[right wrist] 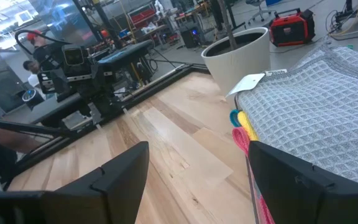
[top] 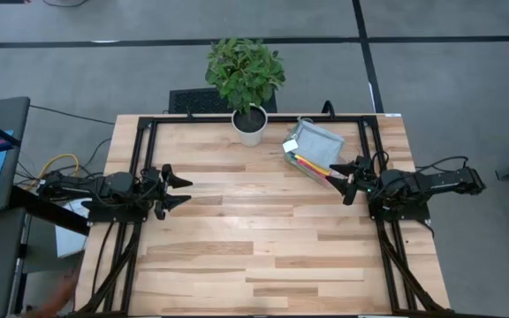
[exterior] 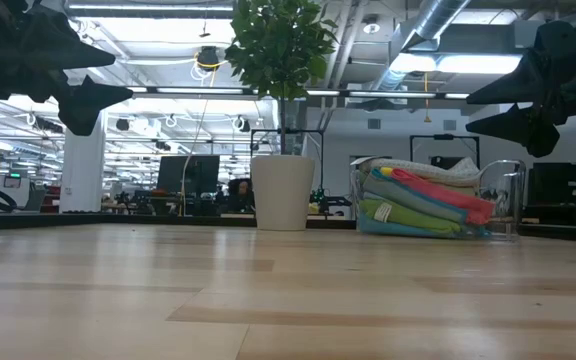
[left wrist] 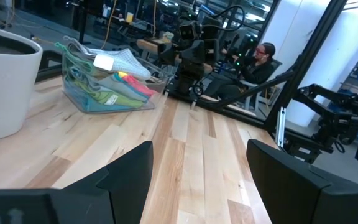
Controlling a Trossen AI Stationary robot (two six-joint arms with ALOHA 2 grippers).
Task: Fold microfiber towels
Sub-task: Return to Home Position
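Note:
Several folded microfiber towels in pink, yellow, green and teal, with a grey waffle cloth on top, lie stacked in a clear plastic bin at the table's far right. They also show in the left wrist view and in the right wrist view. My left gripper is open and empty above the table's left side. My right gripper is open and empty just beside the bin, above the table.
A white pot with a green plant stands at the far edge's middle, left of the bin. A black frame runs along the table's far and side edges. Bare wooden tabletop lies between the arms. A person sits beyond the table.

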